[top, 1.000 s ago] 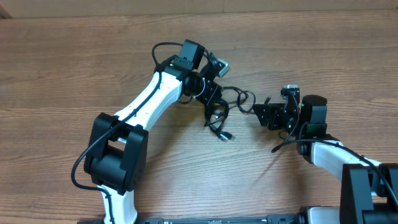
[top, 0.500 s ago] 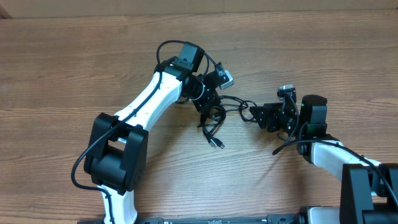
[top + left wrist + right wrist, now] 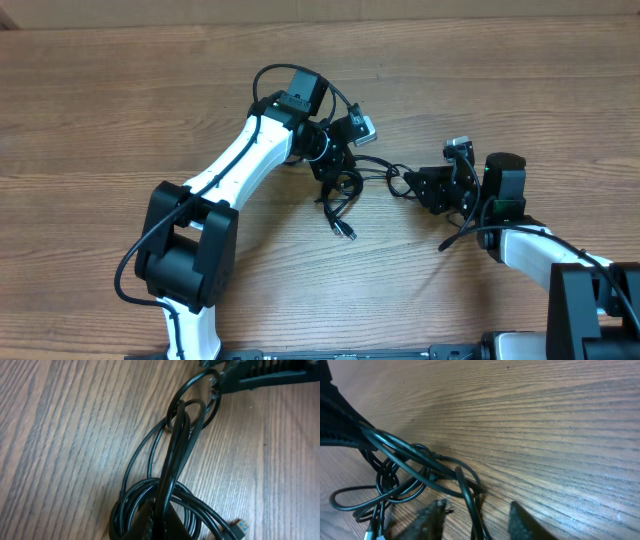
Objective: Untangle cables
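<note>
The left gripper (image 3: 335, 168) is clamped on the bunched cables (image 3: 345, 200), whose loops and a plug end hang in the air below it. Near that gripper, the right gripper (image 3: 476, 507) holds its fingers apart astride one strand.

You have no text, label, brand name, number or sign that can be read in any of the three views. The small green patch (image 3: 497, 208) on the right arm is too small and blurred for you to tell whether it carries any lettering.
</note>
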Robot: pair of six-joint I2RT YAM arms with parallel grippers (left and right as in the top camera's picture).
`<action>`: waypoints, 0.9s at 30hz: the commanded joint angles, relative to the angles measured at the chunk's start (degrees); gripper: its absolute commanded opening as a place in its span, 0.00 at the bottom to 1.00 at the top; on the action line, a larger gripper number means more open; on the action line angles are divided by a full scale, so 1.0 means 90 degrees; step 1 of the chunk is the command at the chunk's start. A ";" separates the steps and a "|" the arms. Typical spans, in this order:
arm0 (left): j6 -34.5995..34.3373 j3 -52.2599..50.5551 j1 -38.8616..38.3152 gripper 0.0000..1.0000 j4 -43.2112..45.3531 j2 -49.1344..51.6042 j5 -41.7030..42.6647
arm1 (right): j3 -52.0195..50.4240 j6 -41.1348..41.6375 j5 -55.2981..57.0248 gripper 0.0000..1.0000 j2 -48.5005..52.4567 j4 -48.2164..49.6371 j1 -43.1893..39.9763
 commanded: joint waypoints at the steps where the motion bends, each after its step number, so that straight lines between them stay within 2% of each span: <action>1: 0.0291 -0.0007 0.0032 0.04 0.0005 -0.0063 0.0571 | 0.0090 -0.0041 -0.0063 0.35 0.0049 0.0024 0.0022; 5: 0.0308 -0.0007 0.0032 0.04 0.0002 -0.0063 0.0617 | 0.0090 -0.0041 -0.0063 0.34 0.0049 0.0024 0.0027; 14: 0.0311 -0.0007 0.0027 0.04 -0.0019 -0.0063 0.0782 | 0.0090 -0.0041 -0.0063 0.38 0.0049 0.0005 0.0027; 17: 0.0311 -0.0007 0.0027 0.04 -0.0022 -0.0063 0.0784 | 0.0090 -0.0044 -0.0063 0.31 0.0049 -0.0024 0.0027; 21: 0.0308 -0.0007 0.0027 0.04 -0.0019 -0.0063 0.0784 | 0.0090 -0.0044 -0.0063 0.15 0.0049 -0.0032 0.0027; 23: 0.0308 -0.0007 0.0027 0.04 -0.0019 -0.0063 0.0780 | 0.0090 -0.0041 -0.0066 0.04 0.0049 -0.0032 0.0027; 27: 0.0308 -0.0007 0.0027 0.04 -0.0019 -0.0063 0.0780 | 0.0090 -0.0039 -0.0192 0.04 0.0049 -0.0017 0.0027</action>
